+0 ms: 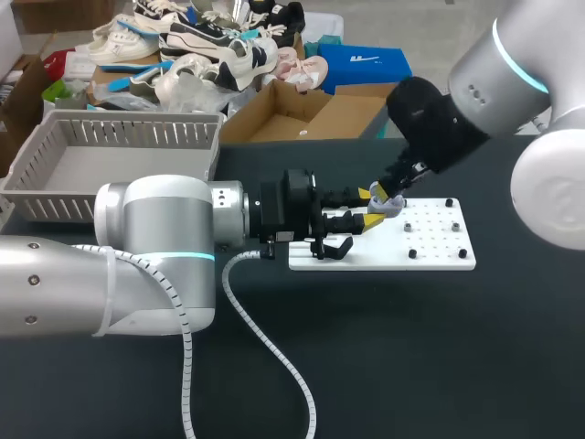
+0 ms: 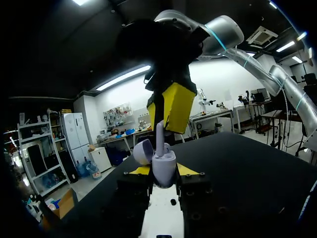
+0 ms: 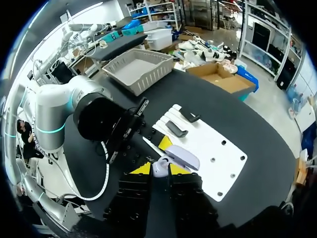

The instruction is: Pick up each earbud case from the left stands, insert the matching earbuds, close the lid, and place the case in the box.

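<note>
Now | left gripper clamps open case | right gripper pinches earbud | over board far edge

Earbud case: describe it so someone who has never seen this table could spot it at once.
On the black table lies a white rectangular board. Just above it, the left pincer holds between its yellow tips a small rounded pale-lilac plastic earbud case. It is the only lilac case there, with its lid flipped open, whereas the holders on the board beside it are black.
</note>
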### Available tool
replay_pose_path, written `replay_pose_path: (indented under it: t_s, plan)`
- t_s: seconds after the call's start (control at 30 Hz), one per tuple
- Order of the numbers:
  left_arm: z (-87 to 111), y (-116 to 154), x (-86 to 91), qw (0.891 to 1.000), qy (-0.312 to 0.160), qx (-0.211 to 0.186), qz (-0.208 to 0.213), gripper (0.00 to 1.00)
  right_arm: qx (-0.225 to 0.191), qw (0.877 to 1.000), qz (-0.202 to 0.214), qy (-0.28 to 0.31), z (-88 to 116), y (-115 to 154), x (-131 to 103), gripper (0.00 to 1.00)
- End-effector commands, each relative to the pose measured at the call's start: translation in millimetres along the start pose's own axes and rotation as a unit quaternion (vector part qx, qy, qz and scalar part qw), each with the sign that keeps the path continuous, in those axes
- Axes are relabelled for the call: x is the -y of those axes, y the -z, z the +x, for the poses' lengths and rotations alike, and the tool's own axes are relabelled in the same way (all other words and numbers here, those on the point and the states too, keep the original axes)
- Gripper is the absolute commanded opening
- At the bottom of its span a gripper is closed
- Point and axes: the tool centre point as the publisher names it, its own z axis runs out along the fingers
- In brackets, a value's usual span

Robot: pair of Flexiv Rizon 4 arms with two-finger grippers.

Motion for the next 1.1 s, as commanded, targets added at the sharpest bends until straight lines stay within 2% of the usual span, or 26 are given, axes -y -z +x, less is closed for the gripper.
replay_pose_path:
  t_s: [0.03, 0.23, 1.1]
  plan:
    - [0.3, -0.5, 1.0, 1.0, -0.001, 0.0, -0.003, 0.0, -0.004, 1.0, 0.008, 0.013, 0.9, 3.2, -3.1, 0.0]
    - [0.3, -0.5, 1.0, 1.0, -0.001, 0.0, -0.003, 0.0, -0.007, 0.999, 0.014, 0.031, 0.8, 2.5, -5.3, 0.0]
    - [0.3, -0.5, 1.0, 1.0, -0.001, 0.0, -0.003, 0.0, -0.013, 0.999, 0.015, 0.026, 0.6, -2.9, 1.5, 0.0]
